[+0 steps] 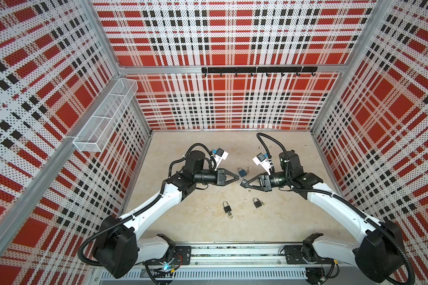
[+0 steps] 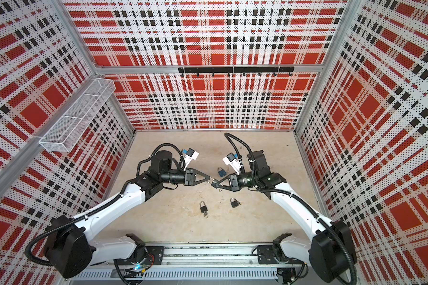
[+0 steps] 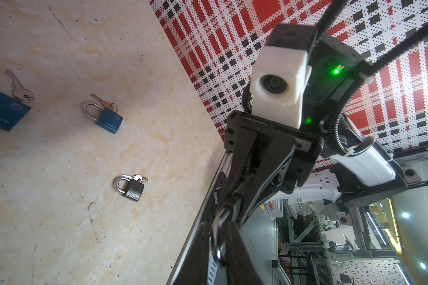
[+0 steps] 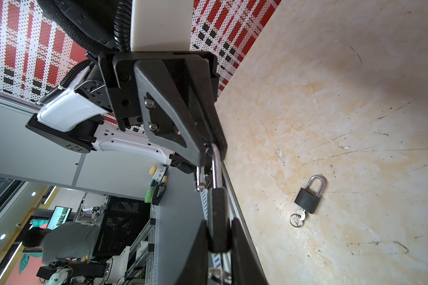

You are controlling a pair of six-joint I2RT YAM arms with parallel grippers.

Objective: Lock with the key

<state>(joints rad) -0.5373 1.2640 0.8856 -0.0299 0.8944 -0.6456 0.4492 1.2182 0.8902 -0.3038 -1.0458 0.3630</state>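
Right gripper [image 1: 244, 183] is clamped on the body of the small black padlock [image 4: 216, 212], up in the air over the middle of the tabletop [image 1: 195, 222], and the left gripper [image 1: 237, 178] is pinched shut on the bend of its chrome shackle [image 4: 216, 167]. That shackle stands open, free leg off beside the body. By my read, swing the leg over its hole first, then press straight in with the body held rigid.
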